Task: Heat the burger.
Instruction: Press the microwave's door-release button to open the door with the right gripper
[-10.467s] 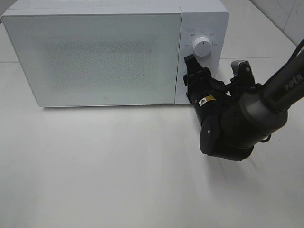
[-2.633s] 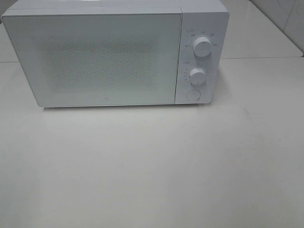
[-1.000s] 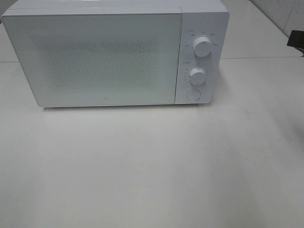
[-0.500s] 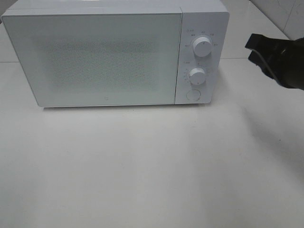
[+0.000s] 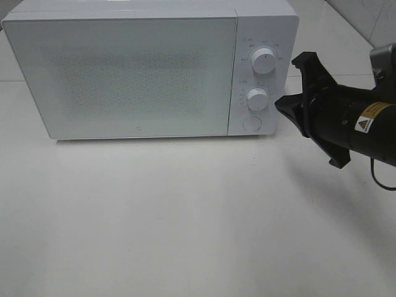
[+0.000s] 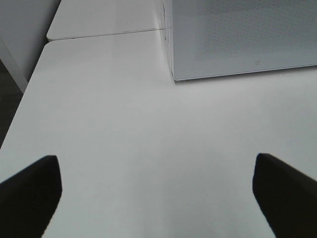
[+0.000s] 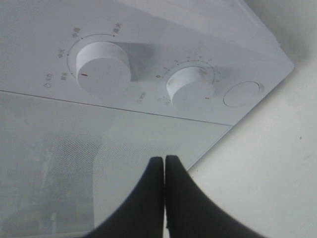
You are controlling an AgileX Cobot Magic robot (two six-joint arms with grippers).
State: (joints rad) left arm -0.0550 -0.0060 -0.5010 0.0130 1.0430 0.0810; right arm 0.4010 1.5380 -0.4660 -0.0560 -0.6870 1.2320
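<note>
Black right tool pressed closed, empty, near white microwave.

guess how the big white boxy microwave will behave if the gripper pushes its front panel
Probably stays put: the white boxy microwave is wide, low and sits flat on the white table, so tipping looks unlikely. Its smooth front may let the shut right gripper skid sideways.

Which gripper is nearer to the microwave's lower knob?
Right. The right gripper is shut just beside the lower knob; the left gripper hangs open over the table near the microwave's opposite end.
</note>
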